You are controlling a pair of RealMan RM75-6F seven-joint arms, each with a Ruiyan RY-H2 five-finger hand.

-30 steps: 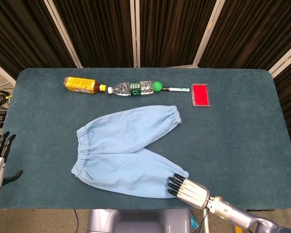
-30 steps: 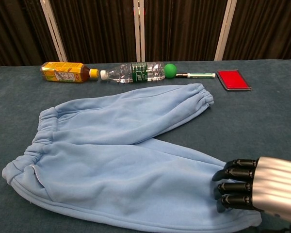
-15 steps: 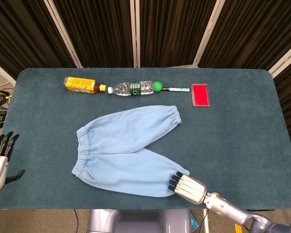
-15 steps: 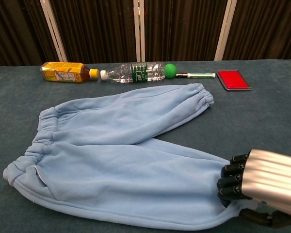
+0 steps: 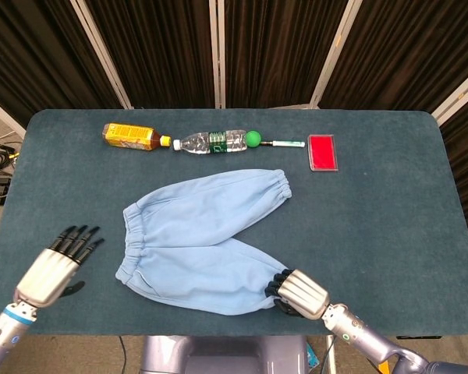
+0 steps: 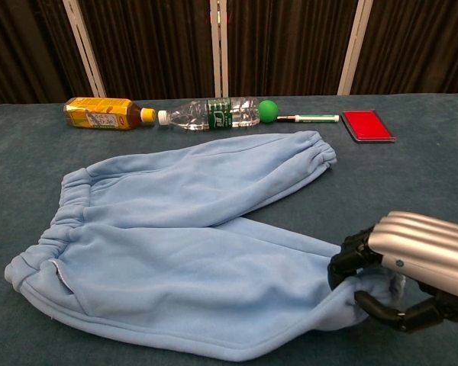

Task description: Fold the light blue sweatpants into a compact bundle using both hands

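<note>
Dark curtains hang behind a teal counter [image 5: 390, 226] where light blue sweatpants [image 5: 207, 241] lie spread with legs apart in a V.

Sweatpants sit at the counter's middle, waistband toward the left edge, one leg angled up toward the far side and the other running along the near edge. At that nearer leg's cuff, the right hand [image 6: 401, 267] is clenched on the fabric, fingers [image 6: 347, 259] above and thumb beneath, and the cloth bunches there. Left of the waistband, apart from the cloth, the left hand [image 5: 54, 269] hovers released, fingers extended and spread. Beyond the sweatpants, along the far edge, lie a yellow-labelled bottle [image 5: 130, 136], a clear bottle [image 5: 210, 142], a green ball [image 5: 253, 139], a pen [image 5: 285, 143] and a red case [image 5: 322, 151], in a row.
</note>
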